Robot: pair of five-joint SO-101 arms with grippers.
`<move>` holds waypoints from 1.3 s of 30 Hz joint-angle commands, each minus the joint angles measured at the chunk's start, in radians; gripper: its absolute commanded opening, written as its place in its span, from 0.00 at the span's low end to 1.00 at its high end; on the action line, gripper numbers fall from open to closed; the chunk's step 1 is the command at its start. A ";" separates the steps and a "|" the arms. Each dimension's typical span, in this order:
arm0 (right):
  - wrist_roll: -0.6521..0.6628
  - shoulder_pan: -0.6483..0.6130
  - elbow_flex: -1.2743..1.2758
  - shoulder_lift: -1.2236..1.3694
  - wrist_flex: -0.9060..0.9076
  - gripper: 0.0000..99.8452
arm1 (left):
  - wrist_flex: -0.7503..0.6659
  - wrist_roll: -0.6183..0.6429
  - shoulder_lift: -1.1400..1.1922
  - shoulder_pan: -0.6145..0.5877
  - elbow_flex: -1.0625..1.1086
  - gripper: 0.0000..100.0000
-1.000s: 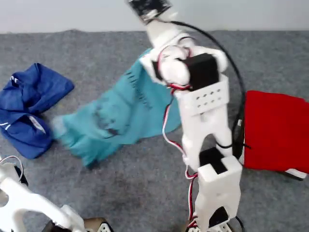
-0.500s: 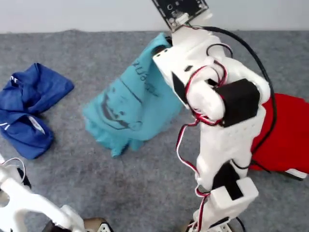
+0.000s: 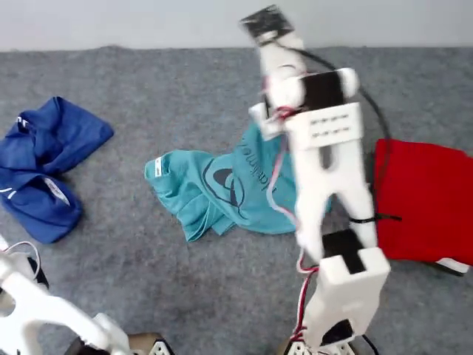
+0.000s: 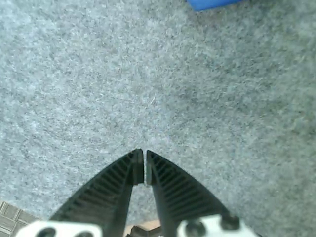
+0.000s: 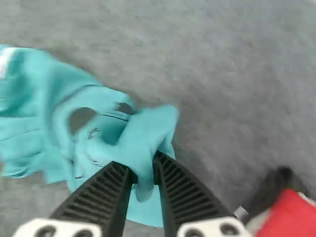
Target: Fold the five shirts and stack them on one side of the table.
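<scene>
The right hand point(image 5: 143, 165) has its two fingers squeezed on a bunch of the teal shirt point(image 5: 98, 133). The cloth is pinched tight between them. The rest of that shirt lies crumpled in the middle of the grey surface point(image 3: 148, 89), and it spreads out toward 9 o'clock from the right arm point(image 3: 325, 170). A small white tag shows on the shirt's edge at the 9 o'clock side. A dark drawing shows on its front.

The left hand point(image 4: 143, 154) is down at about 7 o'clock, low over bare grey surface. Its two black fingers are almost touching, with just a thin crack between them. It holds nothing.

The blue shirt point(image 3: 44, 166) lies in a rumpled heap far out at 9 o'clock, well apart from the teal one. A bit of blue also peeks in past the left hand in the left wrist view.

The red shirt point(image 3: 425, 200) lies flat at 3 o'clock, just beside the right arm. It looks neat and folded. Something white and dark sticks out from under its edge nearest to me.
</scene>
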 commanded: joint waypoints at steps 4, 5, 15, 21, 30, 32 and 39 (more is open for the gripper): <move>0.018 -0.352 -0.164 -0.243 -0.021 0.01 | -0.008 0.000 0.000 0.002 -0.004 0.02; 0.018 -0.392 -0.193 -0.282 -0.025 0.01 | -0.008 0.000 0.000 0.002 -0.004 0.02; 0.008 -0.260 -0.399 -0.469 -0.025 0.01 | -0.008 0.000 0.000 0.002 -0.002 0.02; 0.012 -0.027 -0.135 -0.300 -0.001 0.01 | -0.005 0.000 0.000 0.002 -0.002 0.02; 0.014 0.209 0.175 0.088 -0.162 0.13 | -0.002 0.000 0.000 0.002 -0.002 0.02; 0.012 0.245 0.137 0.125 -0.154 0.16 | -0.002 0.000 0.000 0.002 -0.002 0.02; 0.017 0.274 -0.106 0.062 0.041 0.19 | 0.000 0.000 0.000 0.002 -0.002 0.02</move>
